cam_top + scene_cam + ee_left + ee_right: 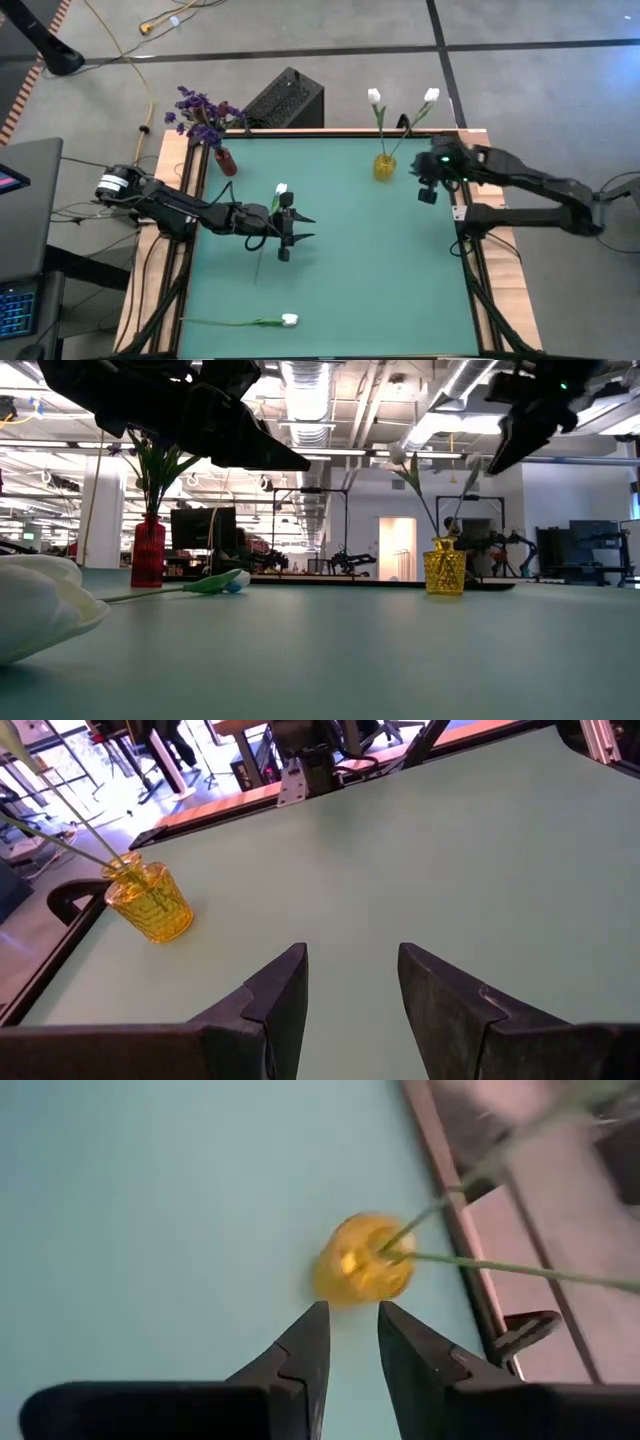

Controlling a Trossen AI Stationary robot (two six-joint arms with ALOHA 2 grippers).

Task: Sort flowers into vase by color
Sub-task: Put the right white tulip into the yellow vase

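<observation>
The left gripper (300,228) hovers spread and empty, a white tulip (281,190) lying just behind it. The right gripper (347,1342) (fingers apart, nothing held) hangs beside the yellow vase (385,166) holding two white tulips (374,97).

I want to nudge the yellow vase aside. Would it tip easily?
Probably somewhat: the yellow vase looks small and squat, but its two white tulips lean out on long stems, making it top-heavy. The smooth table may let it slide instead.
</observation>
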